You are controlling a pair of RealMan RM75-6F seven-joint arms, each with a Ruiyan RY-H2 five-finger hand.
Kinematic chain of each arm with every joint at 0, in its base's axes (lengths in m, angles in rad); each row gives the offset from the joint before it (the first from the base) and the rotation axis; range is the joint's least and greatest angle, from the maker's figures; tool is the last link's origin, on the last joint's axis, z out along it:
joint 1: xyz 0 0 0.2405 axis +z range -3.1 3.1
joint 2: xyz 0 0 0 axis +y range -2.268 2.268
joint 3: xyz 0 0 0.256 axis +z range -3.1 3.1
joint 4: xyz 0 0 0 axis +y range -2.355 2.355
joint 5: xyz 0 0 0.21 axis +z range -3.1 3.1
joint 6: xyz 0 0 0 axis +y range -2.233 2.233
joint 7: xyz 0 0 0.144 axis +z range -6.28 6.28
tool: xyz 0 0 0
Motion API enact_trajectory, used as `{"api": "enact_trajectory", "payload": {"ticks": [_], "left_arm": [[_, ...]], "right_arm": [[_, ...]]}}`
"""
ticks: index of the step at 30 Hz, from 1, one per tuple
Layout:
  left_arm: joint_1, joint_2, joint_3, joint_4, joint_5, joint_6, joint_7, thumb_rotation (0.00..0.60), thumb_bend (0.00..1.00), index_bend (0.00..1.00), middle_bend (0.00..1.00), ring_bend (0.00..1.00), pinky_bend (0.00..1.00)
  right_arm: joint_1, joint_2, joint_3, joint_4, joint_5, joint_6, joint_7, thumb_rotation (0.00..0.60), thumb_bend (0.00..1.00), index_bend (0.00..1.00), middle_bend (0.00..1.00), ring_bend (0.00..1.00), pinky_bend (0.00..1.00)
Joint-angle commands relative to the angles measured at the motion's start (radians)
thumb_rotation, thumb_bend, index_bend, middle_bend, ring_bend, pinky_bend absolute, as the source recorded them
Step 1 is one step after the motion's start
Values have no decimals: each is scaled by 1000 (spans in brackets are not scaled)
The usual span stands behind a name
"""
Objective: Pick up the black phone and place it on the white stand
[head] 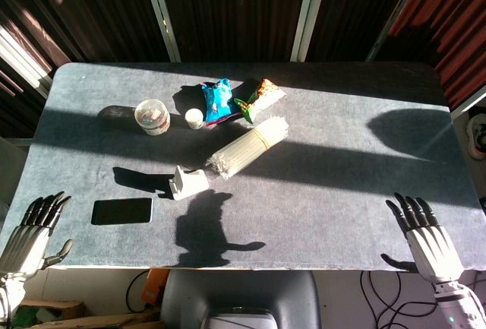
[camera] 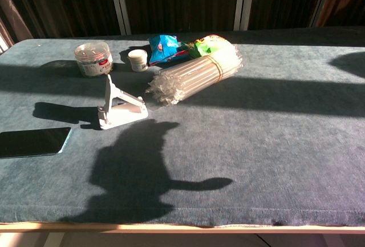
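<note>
The black phone [head: 121, 211] [camera: 34, 142] lies flat, screen up, near the table's front left. Just right of it and a little farther back stands the white stand [head: 187, 183] [camera: 117, 109], nothing on it. My left hand [head: 34, 232] hovers at the front-left corner, left of the phone and apart from it, fingers spread and holding nothing. Over the front-right edge my right hand [head: 425, 239] is also spread and holds nothing, far from both objects. Neither hand shows in the chest view.
Behind the stand lie a banded bundle of clear straws [head: 249, 147] [camera: 197, 71], a small round tub [head: 153, 116] [camera: 93, 59], a small white jar [head: 194, 118] [camera: 137, 60] and two snack packets [head: 219, 101]. The grey table [head: 342, 192] is crossed by dark shadows.
</note>
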Motion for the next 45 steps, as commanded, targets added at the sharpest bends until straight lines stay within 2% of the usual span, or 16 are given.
{"api": "enact_trajectory", "payload": {"ticks": [1,3,6,11,16,22,32,38,45], "left_arm": [[-17,9,7,-3,8,-35,-15,600,354,0,0,0,0],[-44,18,8,-18,6,-87,-9,600,351,0,0,0,0],[-102,36,-5,-54,-19,-190,64,600,336,0,0,0,0],[-195,37,-53,-134,-204,-370,345,600,330,0,43,0,0],[-261,-32,-90,-169,-429,-422,630,600,323,0,41,0,0],[-337,-116,-102,-196,-648,-421,850,600,303,0,70,0,0],[-436,-201,-87,-206,-815,-412,979,600,298,0,100,0,0],[-476,-224,-86,-207,-863,-404,986,600,298,0,113,0,0],[-516,-244,-79,-189,-927,-406,981,600,296,31,180,0,0]], "right_arm": [[0,1,1,-1,5,-3,1,600,243,0,0,0,0],[0,2,0,-2,3,-2,-1,600,243,0,0,0,0],[1,0,-1,-3,-2,-1,0,600,244,0,0,0,0],[6,0,-6,-6,-10,-10,-1,600,243,0,0,0,0],[9,-6,-7,-6,-11,-18,-12,600,243,0,0,0,0],[13,-6,-7,-9,-12,-23,-14,600,243,0,0,0,0],[15,1,-9,-7,-16,-22,3,600,243,0,0,0,0],[16,2,-10,-7,-18,-21,6,600,243,0,0,0,0],[15,3,-10,-7,-19,-18,8,600,243,0,0,0,0]]}}
